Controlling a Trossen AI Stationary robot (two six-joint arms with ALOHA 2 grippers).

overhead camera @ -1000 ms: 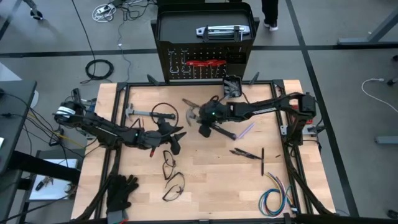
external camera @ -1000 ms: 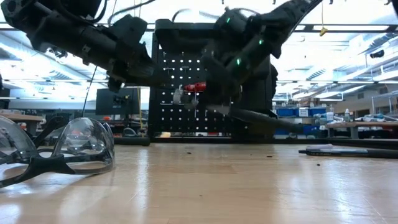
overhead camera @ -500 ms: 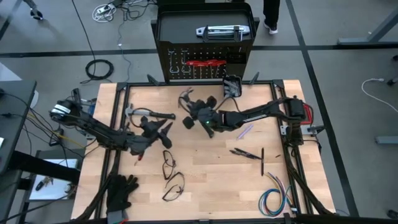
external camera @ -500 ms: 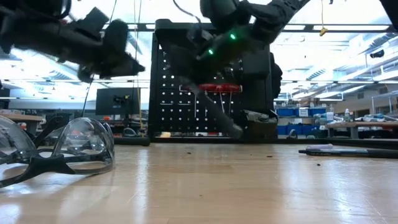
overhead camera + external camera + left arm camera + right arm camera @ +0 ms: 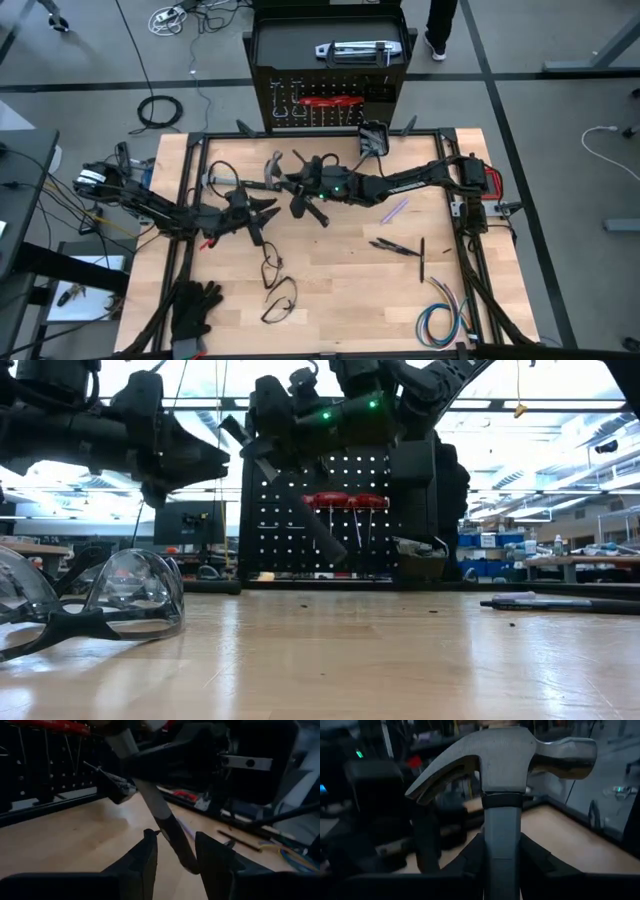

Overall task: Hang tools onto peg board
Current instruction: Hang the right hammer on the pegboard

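Note:
A black-handled steel hammer (image 5: pixel 312 206) hangs in the air over the middle of the table, with my right gripper (image 5: pixel 296 186) shut on it. Its head (image 5: pixel 510 755) fills the right wrist view. My left gripper (image 5: pixel 262 212) stands open just left of the handle's free end (image 5: pixel 182 857), which shows beyond its fingers without touching them. The peg board (image 5: pixel 330 105) stands upright at the table's far edge, with red-handled tools (image 5: pixel 345 500) hanging on it. A second hammer (image 5: pixel 222 181) lies flat on the table at the far left. My right gripper pinches the hammer's neck (image 5: pixel 501 820) between its two fingers, just below the head. The fingers come in about level from the table's right and lie across the handle. The hammer is lifted clear and tilted, head up toward the far left and handle (image 5: pixel 320 530) slanting down.
Two pairs of safety glasses (image 5: pixel 272 265) (image 5: pixel 280 300) lie near the front, one close to the low camera (image 5: pixel 100 600). Black gloves (image 5: pixel 195 305) sit front left and a coloured wire bundle (image 5: pixel 440 320) front right. Dark thin tools (image 5: pixel 400 247) lie right of centre, and a small black bin (image 5: pixel 373 138) stands by the board.
My right gripper has carried the hammer up and toward the table's left, tipping from pointing down to about level; the handle has swung from near level to slanting steeply. My left gripper has drawn back slightly toward the table's left edge, but the handle has come nearer to it.

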